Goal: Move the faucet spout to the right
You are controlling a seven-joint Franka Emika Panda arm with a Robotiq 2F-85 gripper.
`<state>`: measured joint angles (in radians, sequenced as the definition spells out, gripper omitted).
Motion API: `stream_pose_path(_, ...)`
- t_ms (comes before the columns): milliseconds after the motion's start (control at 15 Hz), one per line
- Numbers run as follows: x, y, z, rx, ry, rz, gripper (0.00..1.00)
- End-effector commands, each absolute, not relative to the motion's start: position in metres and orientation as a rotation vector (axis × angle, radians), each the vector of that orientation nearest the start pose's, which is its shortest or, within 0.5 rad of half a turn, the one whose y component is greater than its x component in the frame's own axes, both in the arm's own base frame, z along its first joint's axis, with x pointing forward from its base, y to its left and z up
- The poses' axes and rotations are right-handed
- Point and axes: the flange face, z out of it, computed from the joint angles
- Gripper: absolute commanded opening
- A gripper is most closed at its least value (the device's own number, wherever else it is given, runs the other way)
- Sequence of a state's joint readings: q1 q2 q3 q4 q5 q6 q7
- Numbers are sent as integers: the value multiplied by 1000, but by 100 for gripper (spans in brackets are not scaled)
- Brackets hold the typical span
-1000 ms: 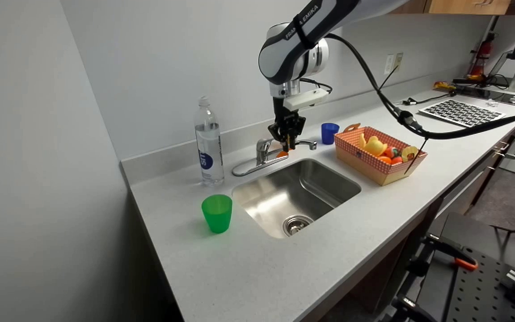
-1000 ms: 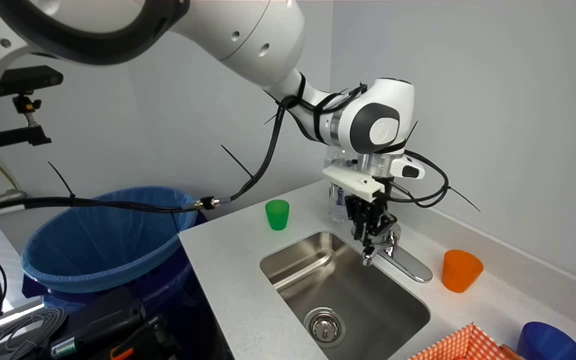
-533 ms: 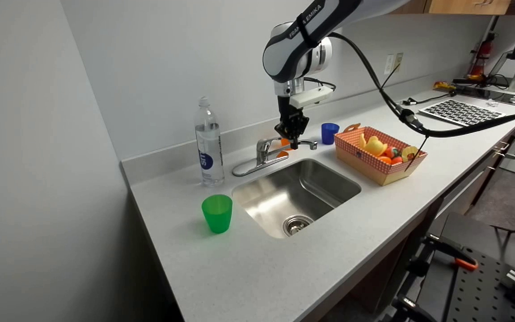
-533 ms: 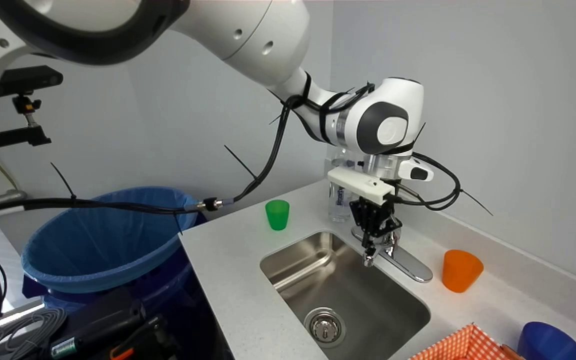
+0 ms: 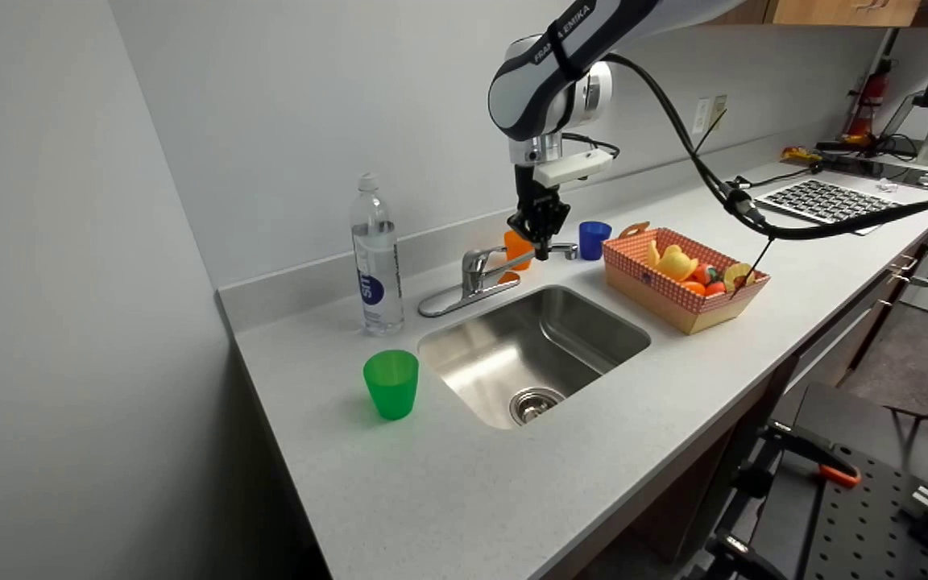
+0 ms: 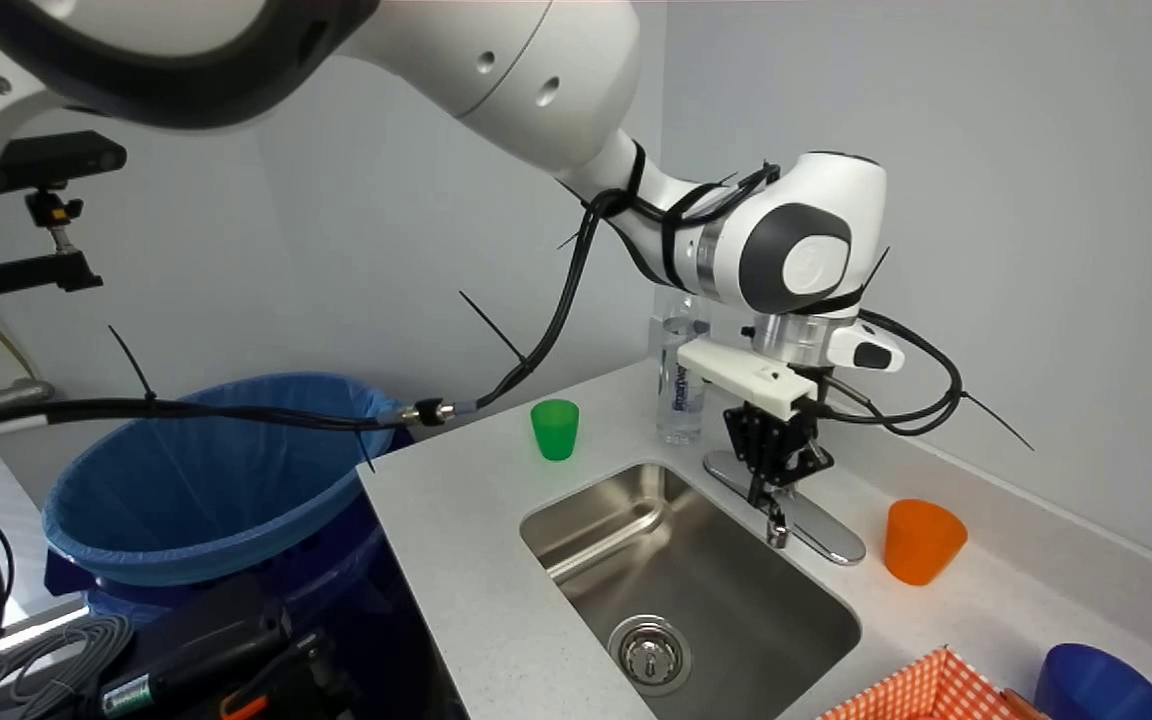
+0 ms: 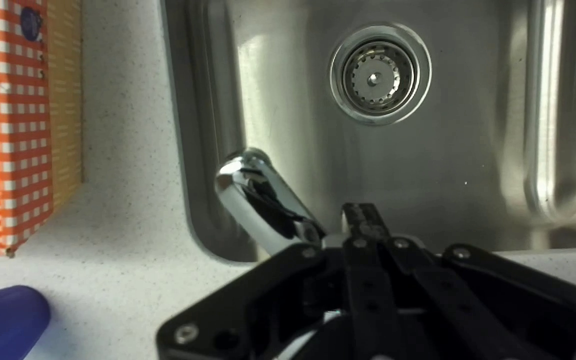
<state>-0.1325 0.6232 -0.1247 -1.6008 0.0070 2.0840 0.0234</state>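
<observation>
Faucet spout [image 7: 268,202]: slim chrome tube, slanting over a corner of the sink [image 7: 468,150] at the end by the basket [image 5: 649,302]. Looks partway to me, probably wants a bit more swing.

Gripper [image 7: 363,220]: clenched, fingers together, nothing pinched between them that I can see. It's right alongside the spout, on the side away from the basket. Can't tell if they're actually touching, its own body covers that bit.

Spout height: keep the contact low, on the side of the tube. Ride up and it'll likely skate over that slick rounded chrome. No need to grab imo, a sideways nudge should do.

Faucet base [image 6: 821,528]: that's the pivot I'd guess, so push in an arc around it. Go dead straight and you'd probably slide out along the spout and off the tip.

Basket direction: aim that way, it's off to the right of the spout in both exterior views. Bare counter [image 7: 123,125] lies between them in the wrist view, so a slow push shouldn't bother it.

Orange cup [image 6: 921,540]: stands near the base, on the side the push would head. Don't let the arc run wide, could knock it.
</observation>
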Motion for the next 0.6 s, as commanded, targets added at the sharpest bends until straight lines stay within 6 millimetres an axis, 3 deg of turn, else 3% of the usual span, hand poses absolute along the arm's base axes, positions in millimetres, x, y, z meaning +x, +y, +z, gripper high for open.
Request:
stream_pose_path(0,665,-199,272,-3126,570,192,0)
stream_pose_path(533,663,-252,271,-3065,835,152,0)
